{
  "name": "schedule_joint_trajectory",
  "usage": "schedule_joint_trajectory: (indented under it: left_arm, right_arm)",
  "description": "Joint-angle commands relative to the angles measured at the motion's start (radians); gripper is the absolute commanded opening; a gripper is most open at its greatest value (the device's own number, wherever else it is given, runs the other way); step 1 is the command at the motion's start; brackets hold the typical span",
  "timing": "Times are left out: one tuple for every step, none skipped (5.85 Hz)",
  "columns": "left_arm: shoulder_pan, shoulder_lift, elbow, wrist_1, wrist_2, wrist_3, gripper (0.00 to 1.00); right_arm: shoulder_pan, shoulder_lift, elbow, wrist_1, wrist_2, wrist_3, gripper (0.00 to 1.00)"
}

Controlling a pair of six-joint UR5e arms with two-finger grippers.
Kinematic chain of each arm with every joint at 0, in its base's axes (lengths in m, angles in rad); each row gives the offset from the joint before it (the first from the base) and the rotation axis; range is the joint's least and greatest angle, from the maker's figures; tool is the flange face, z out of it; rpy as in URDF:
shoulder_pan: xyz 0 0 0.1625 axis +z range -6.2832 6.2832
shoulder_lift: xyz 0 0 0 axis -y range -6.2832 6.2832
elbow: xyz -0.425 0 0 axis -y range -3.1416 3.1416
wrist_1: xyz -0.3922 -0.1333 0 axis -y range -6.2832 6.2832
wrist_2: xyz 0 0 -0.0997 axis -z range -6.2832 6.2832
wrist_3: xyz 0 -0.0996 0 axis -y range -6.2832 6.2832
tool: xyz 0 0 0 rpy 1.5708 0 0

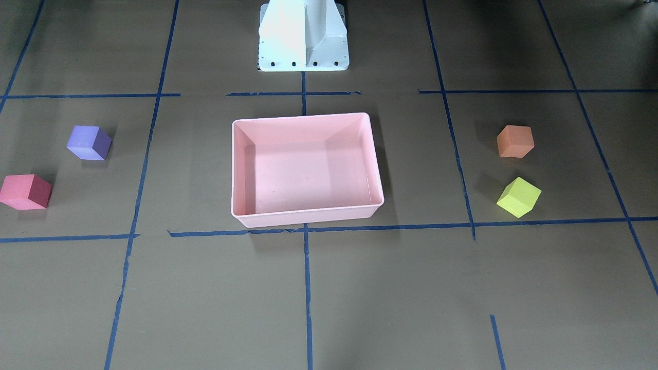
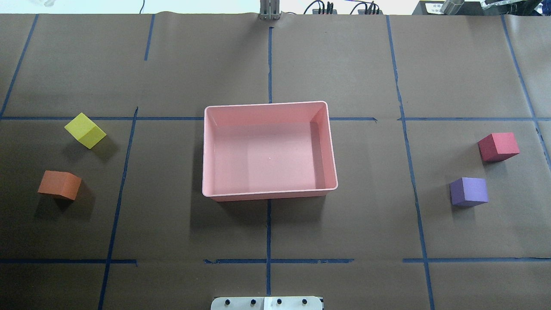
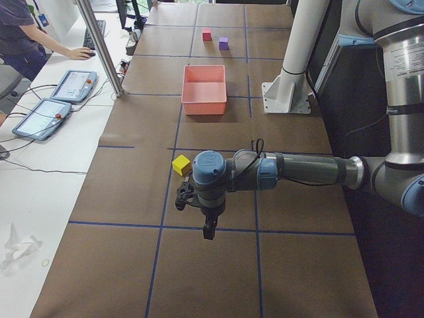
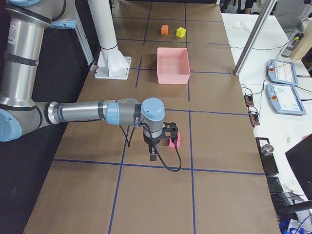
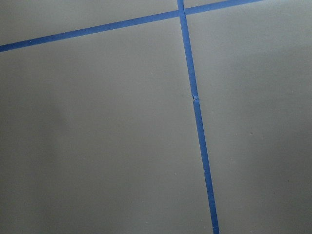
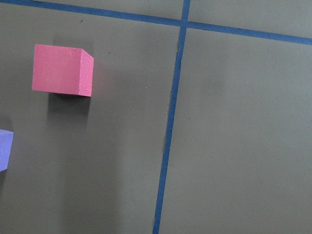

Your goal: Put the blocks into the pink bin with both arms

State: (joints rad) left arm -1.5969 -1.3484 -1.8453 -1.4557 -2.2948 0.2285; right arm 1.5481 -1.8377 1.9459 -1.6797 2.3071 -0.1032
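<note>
Blocks outside pink bin (image 2: 270, 194): orange block (image 2: 59, 184), yellow-green block (image 2: 85, 130) left; red block (image 2: 498, 147), purple block (image 2: 468, 191) right. Left gripper (image 3: 208, 228), right gripper (image 4: 152, 155) jaws: I can't tell.

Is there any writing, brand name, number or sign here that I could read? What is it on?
No text here can be read.
The tablets: screen contents too small to read.
The white label at the overhead view's top right: dark marks, too blurred to read.
The pink bin, red block, purple block, orange block and yellow-green block: no print shows.
The blue tape: plain lines, no signs.
</note>
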Motion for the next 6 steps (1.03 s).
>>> schedule_joint_trajectory:
  left_arm:
    - [0.0,0.0,-0.002,0.0,0.0,0.0,1.0]
    - [0.0,0.0,-0.002,0.0,0.0,0.0,1.0]
    - [0.002,0.0,-0.002,0.0,0.0,0.0,1.0]
    - [0.0,0.0,-0.002,0.0,-0.002,0.0,1.0]
    - [0.0,0.0,-0.002,-0.002,-0.002,0.0,1.0]
    - [0.0,0.0,-0.002,-0.002,-0.002,0.0,1.0]
  right_arm:
    - [-0.037,0.046,0.001,0.002,0.005,-0.001,1.0]
    - [-0.127,0.089,-0.008,0.0,0.021,0.026,1.0]
    - [-0.191,0.174,-0.039,0.002,0.041,0.149,1.0]
    - [-0.233,0.251,-0.08,0.003,0.041,0.213,1.0]
    - [-0.271,0.276,-0.117,0.074,0.037,0.296,1.0]
    - [-0.295,0.256,-0.227,0.329,0.013,0.43,1.0]
